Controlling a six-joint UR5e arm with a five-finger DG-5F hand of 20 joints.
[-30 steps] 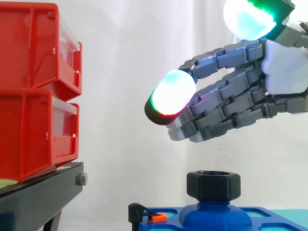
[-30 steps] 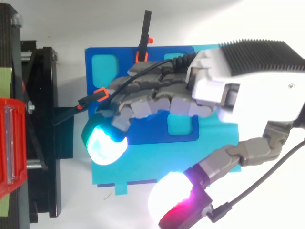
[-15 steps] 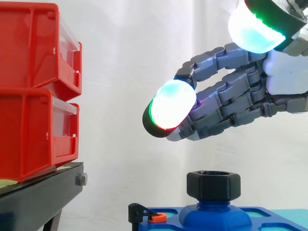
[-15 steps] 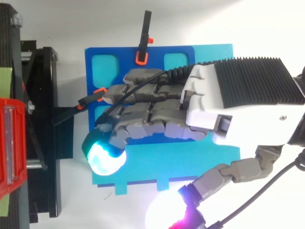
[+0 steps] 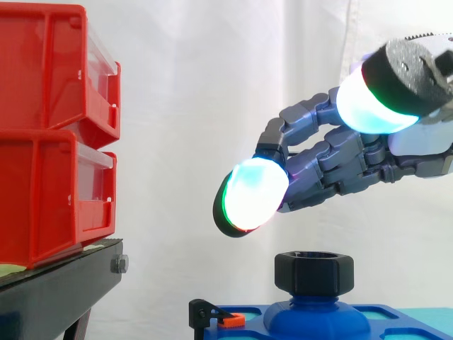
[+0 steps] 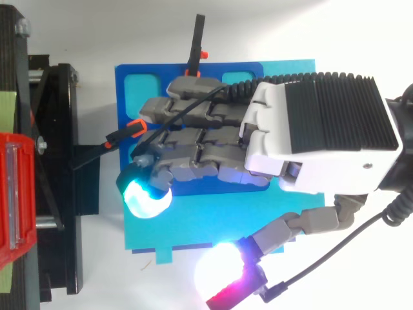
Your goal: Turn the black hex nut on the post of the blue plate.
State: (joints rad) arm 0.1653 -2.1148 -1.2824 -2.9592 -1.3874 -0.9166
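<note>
The black hex nut [image 5: 314, 273] sits on the blue post [image 5: 316, 314] of the blue plate [image 5: 396, 320], low in the side view. My hand [image 5: 347, 161] hovers above the nut with clear air between them. Its fingers reach left, loosely extended, with the thumb spread apart, and they hold nothing. From above, the hand [image 6: 310, 139] covers the middle of the blue plate [image 6: 148, 81] and hides the nut. One glowing fingertip [image 6: 146, 197] hangs over the plate's left edge.
Two stacked red bins [image 5: 53, 134] stand on a black stand [image 5: 56, 287] at the left. Small black clamps with orange tips [image 6: 193, 55] sit at the plate's top and left edges. A teal sheet [image 6: 193, 229] lies under the plate.
The hand has tilted and come down a little toward the nut, its near fingertip lower than before. In the top view the palm has rolled over the plate. The nut has not moved.
</note>
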